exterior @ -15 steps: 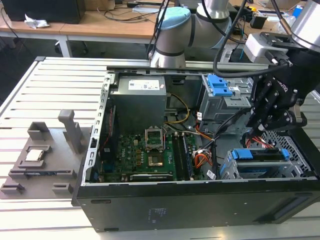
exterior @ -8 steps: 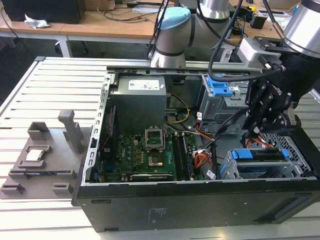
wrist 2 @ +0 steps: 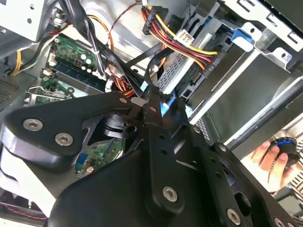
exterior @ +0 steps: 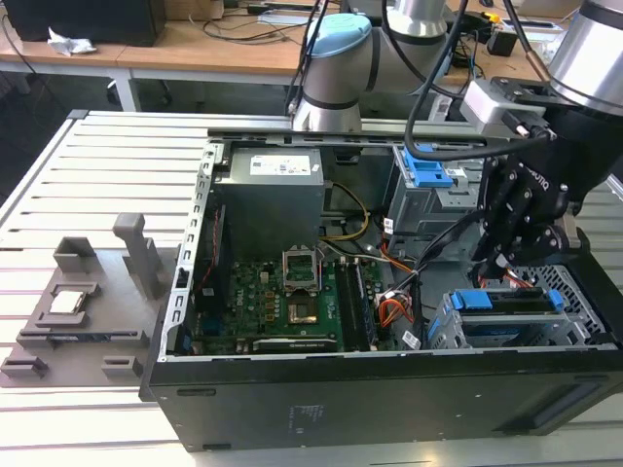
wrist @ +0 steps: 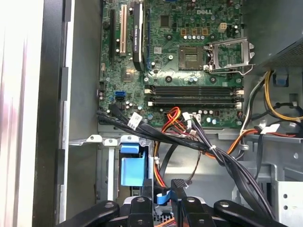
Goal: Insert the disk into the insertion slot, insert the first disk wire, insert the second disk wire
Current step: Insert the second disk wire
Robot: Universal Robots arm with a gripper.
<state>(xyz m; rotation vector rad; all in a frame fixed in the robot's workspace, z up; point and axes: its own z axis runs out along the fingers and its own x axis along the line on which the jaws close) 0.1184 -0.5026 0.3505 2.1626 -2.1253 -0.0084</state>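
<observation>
In the exterior view the disk [exterior: 506, 298], framed by its blue carrier, lies inside the insertion slot [exterior: 487, 336], a grey perforated bay at the case's front corner on the exterior view's right. My black gripper [exterior: 514, 226] hangs just above and behind that bay. In the second wrist view the gripper [wrist 2: 152, 103] is part open around a thin wire with a light blue plug [wrist 2: 164, 107], close to the disk's [wrist 2: 236, 94] rear edge. A yellow, red and black wire bundle [wrist 2: 187, 45] ends in a black plug at that edge. The first wrist view shows the blue wire [wrist: 163, 197] between my fingertips [wrist: 142, 208].
The open case holds a green motherboard [exterior: 292, 297], a grey power supply [exterior: 273, 199] and a taller cage with a blue latch [exterior: 428, 180]. Loose black cables [wrist: 189, 142] cross in front of the gripper. A hand [wrist 2: 267, 158] shows beyond the case. A grey fixture [exterior: 83, 302] sits on the slatted table.
</observation>
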